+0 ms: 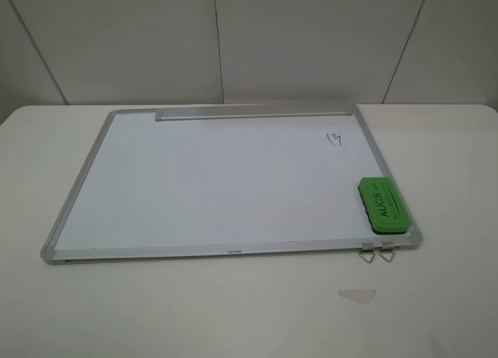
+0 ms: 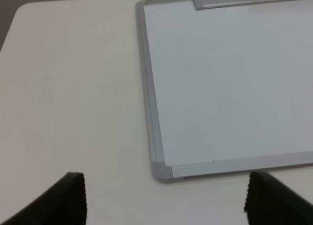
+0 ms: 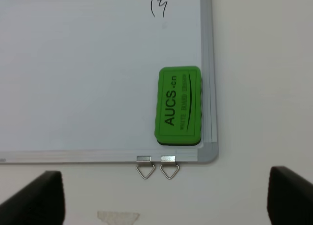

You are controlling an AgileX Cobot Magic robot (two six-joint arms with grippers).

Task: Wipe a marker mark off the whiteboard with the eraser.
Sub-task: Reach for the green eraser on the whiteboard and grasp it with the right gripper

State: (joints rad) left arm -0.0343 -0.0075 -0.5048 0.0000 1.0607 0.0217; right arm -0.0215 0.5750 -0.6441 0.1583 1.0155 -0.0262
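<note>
The whiteboard (image 1: 218, 179) lies flat on the table, its grey tray strip (image 1: 253, 114) along the far edge. A small black marker mark (image 1: 335, 138) sits near its far right corner. The green eraser (image 1: 383, 205) with dark "AUCS" lettering rests on the board's near right corner. In the right wrist view the eraser (image 3: 178, 106) and the mark (image 3: 159, 7) lie ahead of my right gripper (image 3: 165, 186), which is open and holds nothing. My left gripper (image 2: 164, 186) is open and empty over the table by the board's near left corner (image 2: 161, 168). Neither arm shows in the exterior high view.
Two small metal clips (image 1: 377, 253) stick out from the board's near edge below the eraser. A pale scrap of tape (image 1: 356, 295) lies on the white table (image 1: 233, 311) in front of them. The table's rounded corners and a panelled wall (image 1: 311, 39) bound the scene.
</note>
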